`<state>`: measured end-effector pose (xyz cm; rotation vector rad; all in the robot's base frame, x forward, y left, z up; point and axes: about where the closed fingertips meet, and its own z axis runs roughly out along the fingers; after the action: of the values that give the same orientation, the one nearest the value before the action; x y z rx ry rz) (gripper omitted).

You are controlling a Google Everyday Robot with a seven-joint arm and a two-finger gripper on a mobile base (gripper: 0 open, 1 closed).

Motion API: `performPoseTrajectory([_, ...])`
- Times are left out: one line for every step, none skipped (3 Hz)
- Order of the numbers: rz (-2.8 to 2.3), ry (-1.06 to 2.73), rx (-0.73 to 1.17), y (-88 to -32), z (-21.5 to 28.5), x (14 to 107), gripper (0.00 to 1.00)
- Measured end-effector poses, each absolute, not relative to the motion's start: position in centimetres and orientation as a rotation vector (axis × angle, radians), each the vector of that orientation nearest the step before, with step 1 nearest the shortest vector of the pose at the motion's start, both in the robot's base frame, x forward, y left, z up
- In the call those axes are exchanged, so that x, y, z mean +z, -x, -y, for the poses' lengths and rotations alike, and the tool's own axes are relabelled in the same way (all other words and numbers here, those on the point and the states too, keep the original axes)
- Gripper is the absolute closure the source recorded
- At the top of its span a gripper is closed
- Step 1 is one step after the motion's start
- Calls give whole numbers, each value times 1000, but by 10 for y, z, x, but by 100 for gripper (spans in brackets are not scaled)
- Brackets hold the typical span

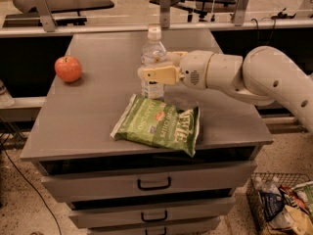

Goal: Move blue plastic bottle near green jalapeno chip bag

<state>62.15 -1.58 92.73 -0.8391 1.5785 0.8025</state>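
Three items on the tabletop (98, 116): blue plastic bottle (152, 52), green jalapeno chip bag (159, 124), red apple (68, 68). The pincer (155, 68) comes in from the right and is opening at the bottle's midsection, with one tan finger (160, 75) in front of the label. Bottle is upright, mid-tabletop, just behind the bag's upper edge. Can't tell if its base touches the surface. Bag lies flat near the front edge. Apple sits well apart, far left.
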Motion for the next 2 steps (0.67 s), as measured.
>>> performPoseTrajectory([-1578, 832, 808, -617, 17, 925, 0])
performPoseTrajectory([-1577, 842, 789, -615, 22, 926, 0])
